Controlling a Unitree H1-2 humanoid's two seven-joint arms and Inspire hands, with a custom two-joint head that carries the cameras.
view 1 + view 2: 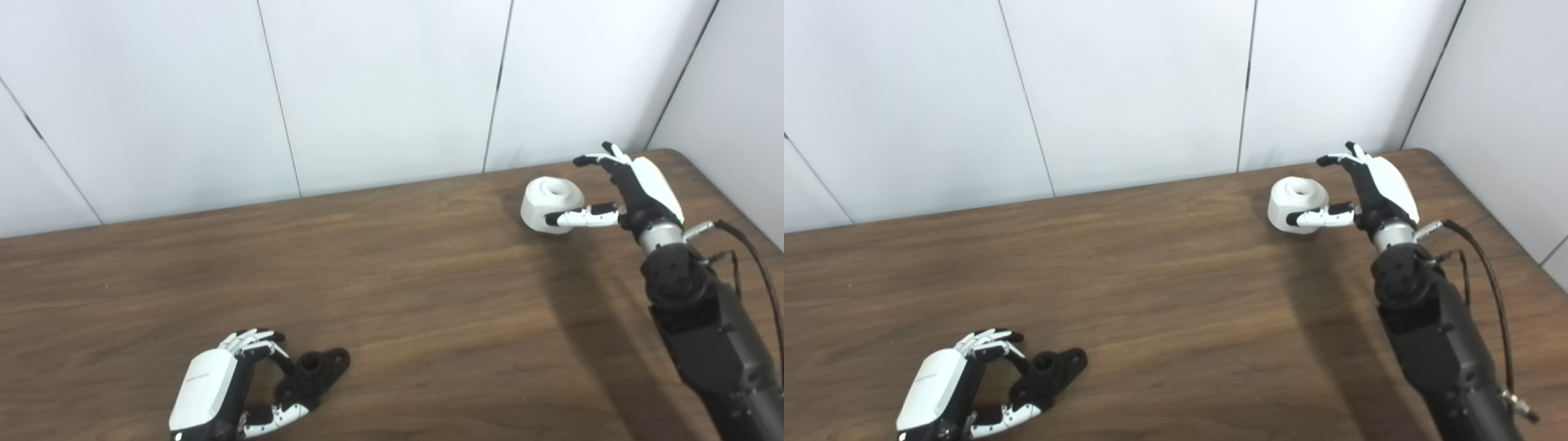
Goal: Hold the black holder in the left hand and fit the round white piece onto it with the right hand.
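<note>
left hand [229, 386] curled round black holder [312, 372] on table [429, 318] — right hand [634, 190] spread, thumb across round white piece [551, 204], fingers behind it.

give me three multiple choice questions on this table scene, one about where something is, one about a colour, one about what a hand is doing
1. Where on the table is the round white piece?
A. far right, near the wall
B. near left, at the front edge
C. dead centre

2. What colour is the holder by the left hand?
A. white
B. black
C. red

3. What is the right hand doing?
A. lying flat on the table, far from any part
B. holding the white piece high in the air
C. open beside the white piece, thumb across its front, fingers spread above

Answers:
1. A, the piece sits on the wood toward the far right corner.
2. B, it is dark against the brown wood.
3. C, the piece rests on the table and the fingers are not closed around it.
</note>
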